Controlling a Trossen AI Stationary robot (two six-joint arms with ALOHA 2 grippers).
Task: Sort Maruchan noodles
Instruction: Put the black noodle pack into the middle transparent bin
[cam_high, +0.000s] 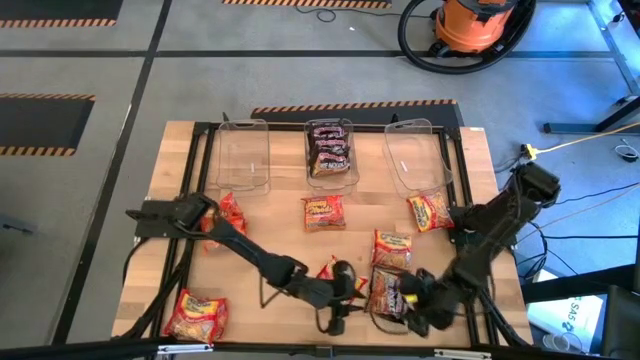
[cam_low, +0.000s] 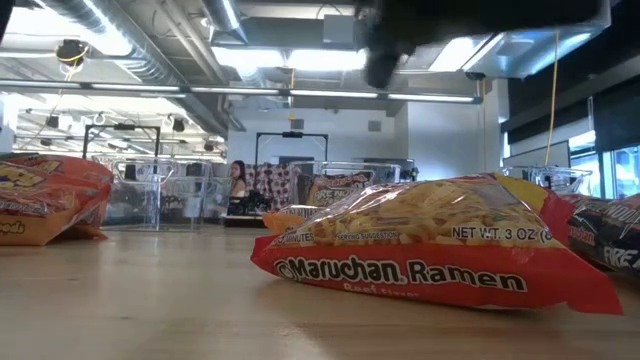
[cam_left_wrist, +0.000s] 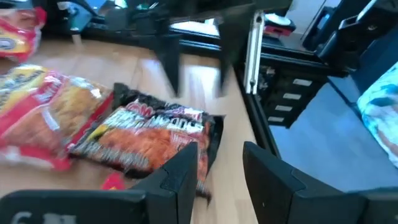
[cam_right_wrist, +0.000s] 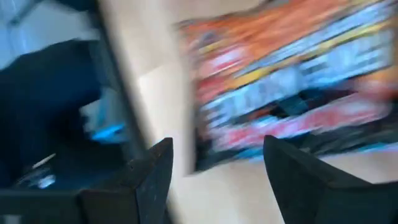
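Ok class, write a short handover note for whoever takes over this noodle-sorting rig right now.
Left gripper: open, empty, low near the table's front edge, facing a dark packet.
Right gripper: open, empty, on that packet's other side.
Done: dark packets lie in the middle bin.
Left: the left bin and right bin hold nothing; several red and orange packets lie loose on the table.

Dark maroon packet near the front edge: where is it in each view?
High: dark maroon packet, front edge, between left gripper and right gripper.
Low: probably the packet at far right.
Left wrist: centre.
Right wrist: blurred, probably it.
Landmark: yellow-red packet beside it, also in left wrist.
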